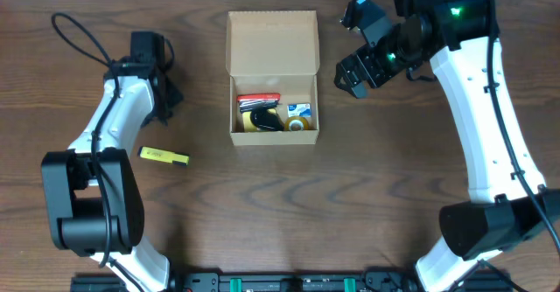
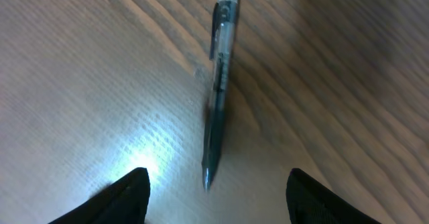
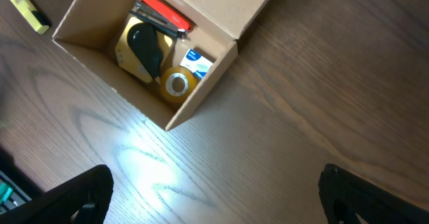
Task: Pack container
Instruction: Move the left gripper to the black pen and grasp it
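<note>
Container (image 1: 272, 43) located mid-table, toward far edge; flap lid folded back, open; red stapler (image 1: 258, 100), tape roll (image 1: 297, 124), blue-white pack (image 1: 300, 110) seen inside; right gripper (image 1: 350, 73) held just right of container, fingers spread wide, nothing gripped; left gripper (image 1: 162, 86) positioned well left, spread, empty; pen (image 2: 220, 83) lying on table (image 1: 394, 196) ahead of its fingertips; yellow highlighter (image 1: 164, 157) lying beside left arm.

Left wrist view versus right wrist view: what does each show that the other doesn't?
Only the left wrist: a dark pen lying on the table, ahead of the open left tool. Only the right wrist: the open container holding a tape roll and a red item, with a yellow marker on the table near it. Both: the wood table, a glare patch, dark fingers spread at the bottom edge.
</note>
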